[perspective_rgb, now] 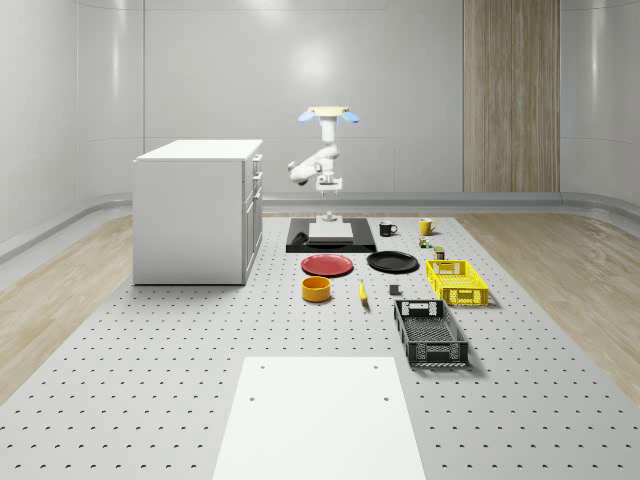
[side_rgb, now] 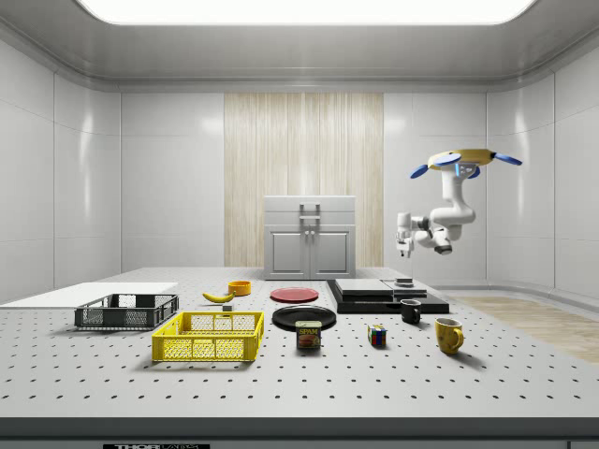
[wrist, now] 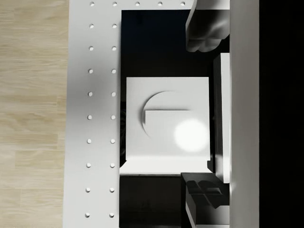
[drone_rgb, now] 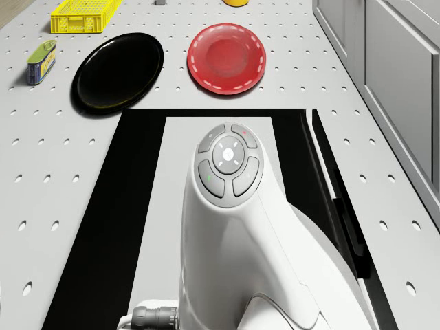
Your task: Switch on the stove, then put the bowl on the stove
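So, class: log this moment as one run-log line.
drone: hovering over stove | gripper: above stove, apart | bowl: on table near red plate, untouched

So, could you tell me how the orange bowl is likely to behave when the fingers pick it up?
The orange bowl looks rigid, so it probably won't flex. Its low, wide shape with upright walls suggests that it sits stably and rarely tips. Its smooth round wall may slip, so a pinch over the rim seems safer.
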Robot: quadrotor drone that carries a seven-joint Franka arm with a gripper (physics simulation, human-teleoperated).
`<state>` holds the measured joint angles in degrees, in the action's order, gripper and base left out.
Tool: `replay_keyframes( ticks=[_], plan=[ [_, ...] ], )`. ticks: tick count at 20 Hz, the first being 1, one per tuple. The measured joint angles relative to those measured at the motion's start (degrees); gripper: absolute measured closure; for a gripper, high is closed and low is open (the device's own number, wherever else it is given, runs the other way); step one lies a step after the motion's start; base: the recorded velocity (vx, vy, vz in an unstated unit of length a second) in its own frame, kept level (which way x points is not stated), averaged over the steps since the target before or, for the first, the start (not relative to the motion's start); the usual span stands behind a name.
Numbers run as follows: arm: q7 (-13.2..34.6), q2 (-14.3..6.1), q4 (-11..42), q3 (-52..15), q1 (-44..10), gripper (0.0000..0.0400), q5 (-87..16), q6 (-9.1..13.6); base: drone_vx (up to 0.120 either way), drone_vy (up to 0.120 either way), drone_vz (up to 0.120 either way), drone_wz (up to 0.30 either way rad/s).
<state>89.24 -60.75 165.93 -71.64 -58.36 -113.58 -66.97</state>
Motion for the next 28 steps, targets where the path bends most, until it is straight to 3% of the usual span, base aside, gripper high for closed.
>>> replay_keyframes(
  ticks=[5, 13, 28],
  plan=[
    [1.1, -1.7, 0.0, -0.9, -1.3, 0.0, 0.5, -0.9, 0.112, 0.0, -0.12, 0.0],
    [2.2, -4.2, -0.2, -1.9, -2.6, 0.0, 1.7, -2.8, 0.0, 0.0, -0.115, 0.0],
    [2.4, -10.1, -2.2, 5.8, -3.3, 0.0, -4.5, -11.1, 0.0, 0.0, 0.0, 0.0]
  ],
)
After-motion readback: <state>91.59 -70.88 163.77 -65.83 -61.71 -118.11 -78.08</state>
